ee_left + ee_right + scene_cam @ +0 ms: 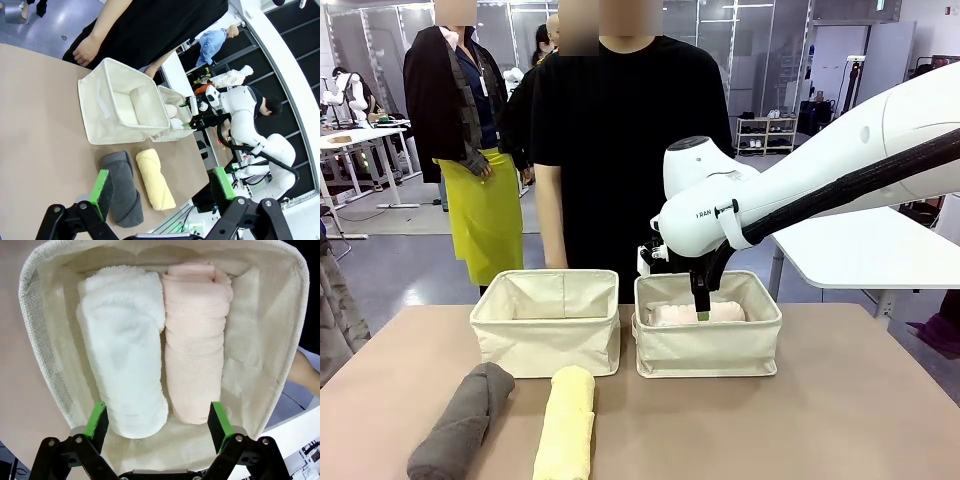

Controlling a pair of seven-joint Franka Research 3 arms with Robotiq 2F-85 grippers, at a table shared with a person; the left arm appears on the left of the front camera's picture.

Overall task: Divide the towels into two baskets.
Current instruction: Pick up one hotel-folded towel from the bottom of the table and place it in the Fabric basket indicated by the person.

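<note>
Hovering over the right-hand cream canvas basket (pixel 710 350), our right gripper (pixel 702 308) has its green-padded fingers spread wide and pinches nothing. Through its wrist camera we see a white rolled terry towel (pixel 125 360) and a pale pink rolled terry towel (pixel 195 340) lying side by side inside that bin, touching along their length. From the front, the fingertips dip below the rim, just above the pink roll; we cannot tell whether they touch it. Our left gripper (pixel 162 192) likewise stands spread and empty above the tan table (pixel 35 125), near the dark grey rolled towel (pixel 125 190), which lies just beside the pale yellow rolled towel (pixel 155 180). Both rest in front of the matching left-hand basket (pixel 545 340), whose bare fabric floor we see. A person in a black shirt (pixel 620 130) stands behind the baskets.
</note>
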